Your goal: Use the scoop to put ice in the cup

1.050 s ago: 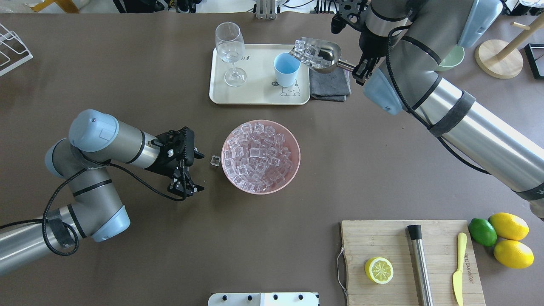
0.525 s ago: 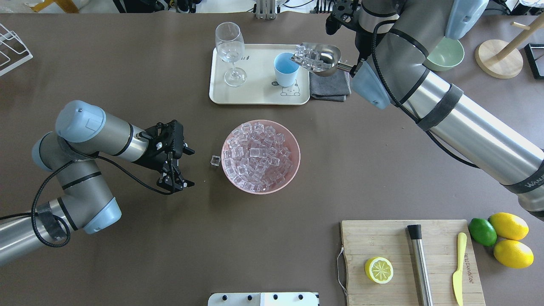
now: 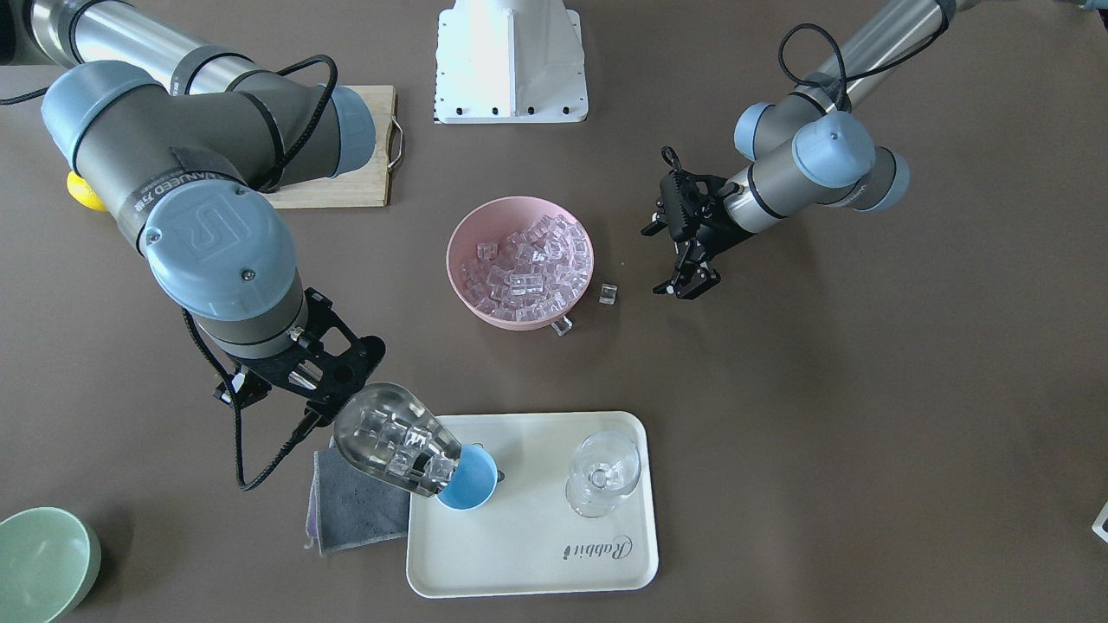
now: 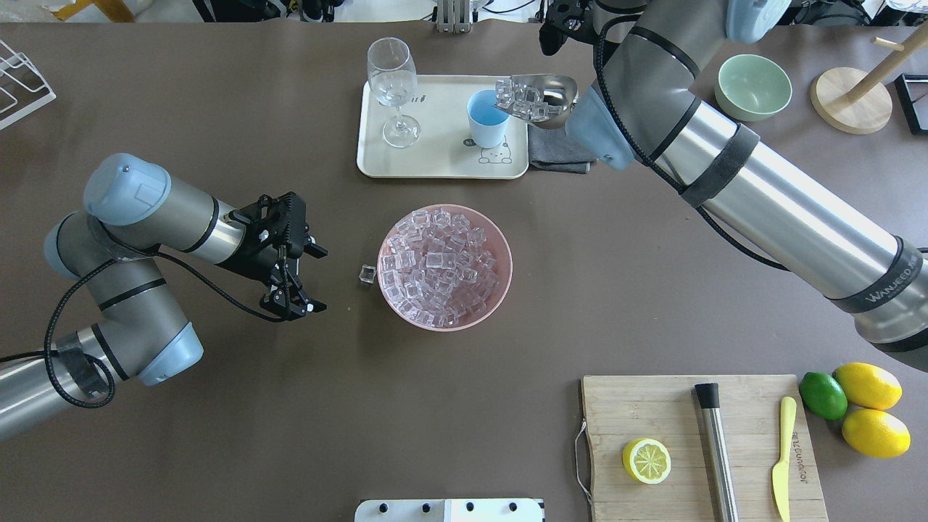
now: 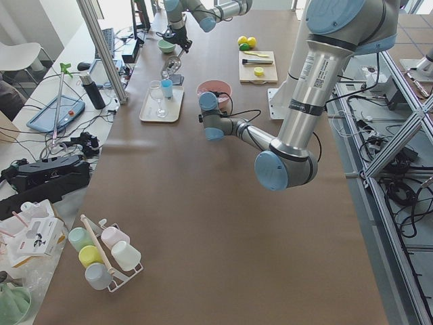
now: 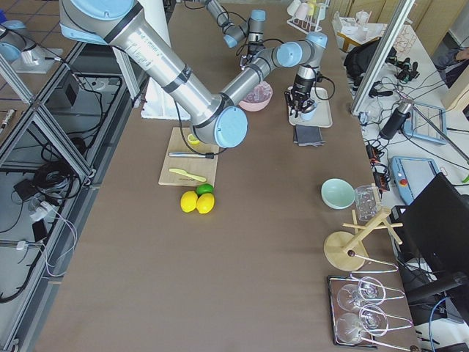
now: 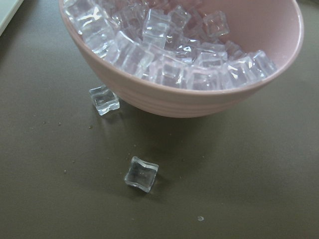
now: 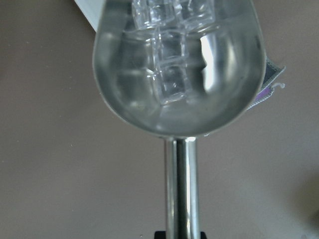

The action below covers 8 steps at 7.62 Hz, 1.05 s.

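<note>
The steel scoop hangs tilted with its mouth at the rim of the light-blue cup on the tray. Several cubes of ice sit in its trough, sliding toward the mouth. My right gripper is shut on the scoop's handle. More ice fills the pink bowl mid-table. One loose cube lies left of the bowl, and another rests against its base. My left gripper is open and holds nothing, left of the loose cube.
The cream tray also holds a wine glass. A grey cloth lies to its right and a green bowl farther right. A cutting board with half a lemon, a steel cylinder and a yellow knife lies at the near right.
The right arm turned the scoop a little at the cup's rim. The left arm drew back left, away from the pink bowl, still open.
</note>
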Each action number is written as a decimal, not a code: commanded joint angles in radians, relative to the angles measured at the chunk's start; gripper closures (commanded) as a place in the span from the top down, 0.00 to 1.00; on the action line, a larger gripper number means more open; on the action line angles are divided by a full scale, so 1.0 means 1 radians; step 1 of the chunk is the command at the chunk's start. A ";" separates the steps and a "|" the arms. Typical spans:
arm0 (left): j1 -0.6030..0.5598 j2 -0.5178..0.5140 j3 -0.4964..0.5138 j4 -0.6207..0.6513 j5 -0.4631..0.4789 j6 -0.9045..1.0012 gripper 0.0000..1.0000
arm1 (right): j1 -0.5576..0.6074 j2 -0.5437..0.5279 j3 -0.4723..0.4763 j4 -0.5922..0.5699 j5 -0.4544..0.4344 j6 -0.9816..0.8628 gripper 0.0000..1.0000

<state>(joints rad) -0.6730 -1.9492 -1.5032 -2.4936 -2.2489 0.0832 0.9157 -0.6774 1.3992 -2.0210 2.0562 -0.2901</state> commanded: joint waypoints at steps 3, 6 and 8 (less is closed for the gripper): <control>-0.059 0.024 -0.136 0.210 -0.063 0.027 0.99 | -0.009 0.042 -0.028 -0.073 -0.071 -0.069 0.00; -0.167 0.168 -0.205 0.237 -0.118 0.130 0.99 | -0.011 0.056 -0.026 -0.114 -0.082 -0.092 0.00; -0.258 0.176 -0.209 0.395 -0.193 0.124 0.99 | -0.011 0.071 -0.026 -0.143 -0.106 -0.093 0.00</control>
<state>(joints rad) -0.8561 -1.7927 -1.7033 -2.2336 -2.3817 0.2092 0.9052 -0.6189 1.3728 -2.1388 1.9670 -0.3798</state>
